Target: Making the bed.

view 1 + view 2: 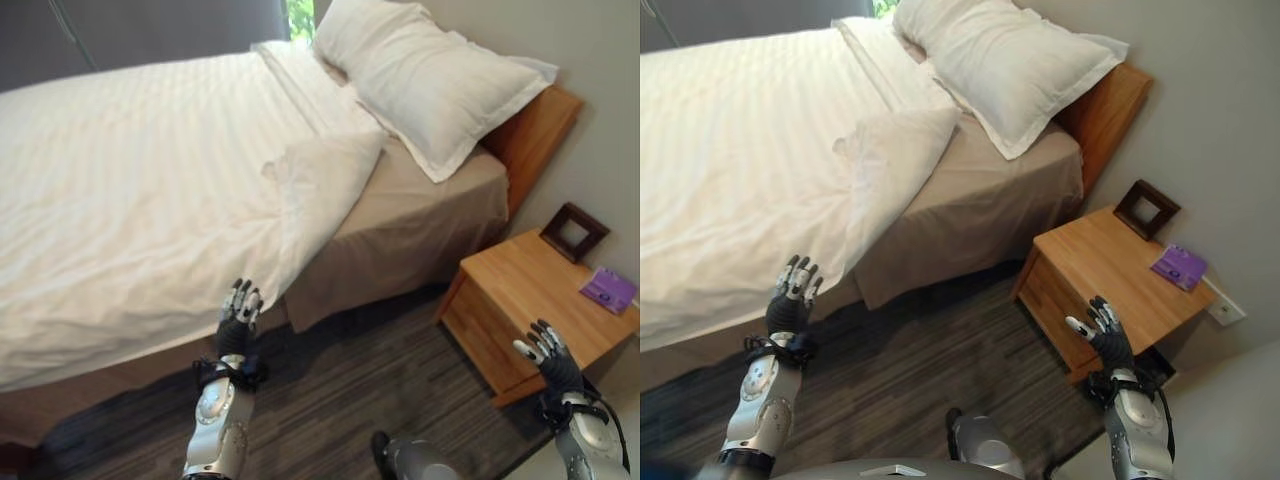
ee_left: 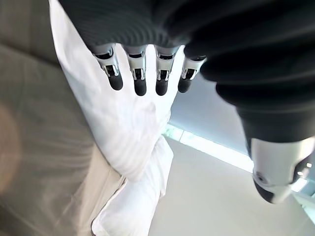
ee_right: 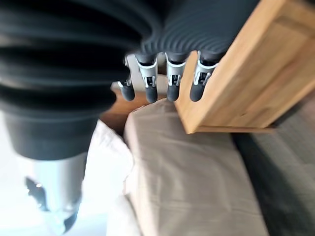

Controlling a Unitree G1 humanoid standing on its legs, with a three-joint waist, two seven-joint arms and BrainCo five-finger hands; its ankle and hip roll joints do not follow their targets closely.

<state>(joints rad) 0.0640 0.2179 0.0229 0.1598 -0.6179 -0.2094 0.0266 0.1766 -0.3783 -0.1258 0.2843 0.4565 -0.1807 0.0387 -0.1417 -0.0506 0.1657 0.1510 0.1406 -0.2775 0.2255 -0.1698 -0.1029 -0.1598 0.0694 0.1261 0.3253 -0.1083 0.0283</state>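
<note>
White duvet (image 1: pixel 130 190) covers most of the bed (image 1: pixel 420 225), corner folded back near the pillow (image 1: pixel 430 80). Left hand (image 1: pixel 238 318) hangs just by the duvet's edge, fingers straight, empty. Right hand (image 1: pixel 548 358) is spread beside the nightstand (image 1: pixel 520 290).

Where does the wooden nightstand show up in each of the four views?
Left eye view: nightstand at lower right, beside the bed, behind the right hand.
Right eye view: nightstand right of centre, same spot.
Left wrist view: not in it.
Right wrist view: its wooden corner at upper right, past the fingers.
Shared landmark: the beige mattress side.
</note>
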